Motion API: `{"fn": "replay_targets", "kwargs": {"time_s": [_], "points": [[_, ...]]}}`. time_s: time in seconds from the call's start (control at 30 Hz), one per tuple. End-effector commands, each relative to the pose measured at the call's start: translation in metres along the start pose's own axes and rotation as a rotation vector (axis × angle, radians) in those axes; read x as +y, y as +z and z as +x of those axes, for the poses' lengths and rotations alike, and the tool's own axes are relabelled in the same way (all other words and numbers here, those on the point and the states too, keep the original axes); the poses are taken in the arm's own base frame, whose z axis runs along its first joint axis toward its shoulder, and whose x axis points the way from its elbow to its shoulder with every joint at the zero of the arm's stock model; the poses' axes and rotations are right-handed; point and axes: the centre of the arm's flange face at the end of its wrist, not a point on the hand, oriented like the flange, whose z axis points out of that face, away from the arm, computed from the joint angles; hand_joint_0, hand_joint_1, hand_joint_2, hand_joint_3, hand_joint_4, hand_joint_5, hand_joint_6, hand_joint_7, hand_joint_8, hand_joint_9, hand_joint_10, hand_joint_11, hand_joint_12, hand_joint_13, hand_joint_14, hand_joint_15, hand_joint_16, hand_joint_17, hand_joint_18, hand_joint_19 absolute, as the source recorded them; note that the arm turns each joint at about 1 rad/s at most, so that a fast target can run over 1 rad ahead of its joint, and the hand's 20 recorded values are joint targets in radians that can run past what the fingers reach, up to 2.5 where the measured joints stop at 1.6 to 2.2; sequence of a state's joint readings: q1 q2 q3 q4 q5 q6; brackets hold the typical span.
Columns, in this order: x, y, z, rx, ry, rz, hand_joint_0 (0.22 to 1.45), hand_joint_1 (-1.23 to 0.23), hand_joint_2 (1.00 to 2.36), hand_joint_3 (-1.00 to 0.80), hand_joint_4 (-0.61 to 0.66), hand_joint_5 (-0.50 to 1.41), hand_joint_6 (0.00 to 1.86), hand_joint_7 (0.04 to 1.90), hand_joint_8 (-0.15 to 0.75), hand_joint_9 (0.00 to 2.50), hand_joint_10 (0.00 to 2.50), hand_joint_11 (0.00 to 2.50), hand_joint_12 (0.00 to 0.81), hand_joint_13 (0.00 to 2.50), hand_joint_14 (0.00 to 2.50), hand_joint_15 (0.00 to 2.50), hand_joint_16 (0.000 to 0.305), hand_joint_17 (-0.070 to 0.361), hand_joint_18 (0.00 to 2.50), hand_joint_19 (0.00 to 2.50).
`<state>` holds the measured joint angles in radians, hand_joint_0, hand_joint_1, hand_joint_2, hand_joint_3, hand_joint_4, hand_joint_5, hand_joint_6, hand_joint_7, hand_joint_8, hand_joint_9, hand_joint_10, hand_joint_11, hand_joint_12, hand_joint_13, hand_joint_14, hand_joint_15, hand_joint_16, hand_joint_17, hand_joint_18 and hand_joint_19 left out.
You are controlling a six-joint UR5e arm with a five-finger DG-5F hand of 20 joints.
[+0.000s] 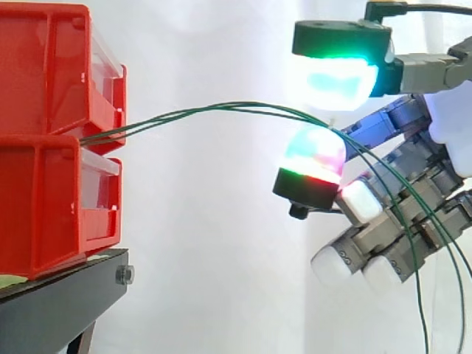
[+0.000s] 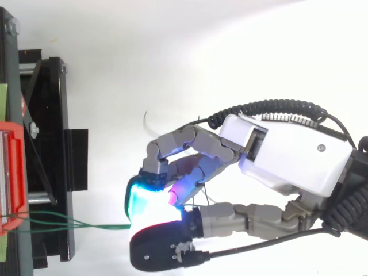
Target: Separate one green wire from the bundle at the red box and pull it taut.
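Note:
Green wires (image 1: 221,109) leave the gap between the upper red bin (image 1: 44,66) and the lower red bin (image 1: 44,206) and arch right to my hand (image 1: 413,169). They bunch together where they cross the top of a fingertip (image 1: 313,151) glowing green and red. The thumb pad (image 1: 335,81), glowing cyan, sits close above them, but the wires lie loose between the two. Past the fingertip the strands fan out and hang down over the curled fingers. From above, the wires (image 2: 98,226) run from the red bin (image 2: 12,172) to the hand (image 2: 287,155).
The bins stand on a black stand (image 1: 59,302) at the left, which also appears from above (image 2: 52,144). A white curtain lies behind. Open space separates the bins from the hand.

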<state>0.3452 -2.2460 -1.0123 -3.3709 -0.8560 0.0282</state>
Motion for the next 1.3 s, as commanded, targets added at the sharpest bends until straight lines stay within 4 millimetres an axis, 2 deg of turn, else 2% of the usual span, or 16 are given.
{"fn": "replay_targets", "kwargs": {"time_s": [0.0, 0.17, 0.37, 0.87, 1.07, 1.2, 1.27], "points": [[0.003, -0.007, -0.004, 0.019, -0.020, 0.026, 0.54, -0.67, 1.01, -0.38, 0.12, -0.15, 0.88, 1.06, 0.262, 1.04, 0.02, 0.49, 0.347, 0.68, 0.01, 0.33, 0.052, 0.117, 0.59, 0.49], [0.007, -0.012, -0.008, 0.025, -0.035, 0.043, 0.53, -0.70, 1.01, -0.39, 0.12, -0.15, 0.88, 1.04, 0.263, 1.04, 0.02, 0.49, 0.350, 0.68, 0.01, 0.33, 0.053, 0.119, 0.58, 0.49], [0.009, -0.017, -0.012, 0.023, -0.049, 0.063, 0.52, -0.63, 1.01, -0.39, 0.11, -0.15, 0.86, 1.02, 0.261, 1.04, 0.02, 0.48, 0.354, 0.68, 0.01, 0.34, 0.053, 0.120, 0.58, 0.50], [0.014, -0.024, -0.014, 0.025, -0.061, 0.076, 0.59, -0.70, 1.01, -0.14, 0.12, -0.14, 0.89, 1.02, 0.302, 1.08, 0.02, 0.46, 0.386, 0.73, 0.01, 0.32, 0.061, 0.137, 0.67, 0.45], [0.014, -0.025, -0.013, 0.026, -0.060, 0.075, 0.62, -0.80, 1.01, -0.13, 0.04, -0.15, 0.90, 1.06, 0.274, 1.03, 0.02, 0.49, 0.354, 0.71, 0.01, 0.33, 0.055, 0.123, 0.63, 0.46], [0.013, -0.024, -0.013, 0.026, -0.060, 0.075, 0.65, -0.85, 1.02, -0.14, -0.03, -0.16, 0.91, 1.18, 0.253, 1.01, 0.02, 0.51, 0.333, 0.69, 0.02, 0.33, 0.050, 0.112, 0.61, 0.46], [0.013, -0.025, -0.012, 0.025, -0.059, 0.074, 0.67, -0.86, 1.02, -0.15, -0.05, -0.16, 0.91, 1.18, 0.251, 1.01, 0.02, 0.51, 0.331, 0.69, 0.01, 0.32, 0.049, 0.111, 0.62, 0.45]]}}
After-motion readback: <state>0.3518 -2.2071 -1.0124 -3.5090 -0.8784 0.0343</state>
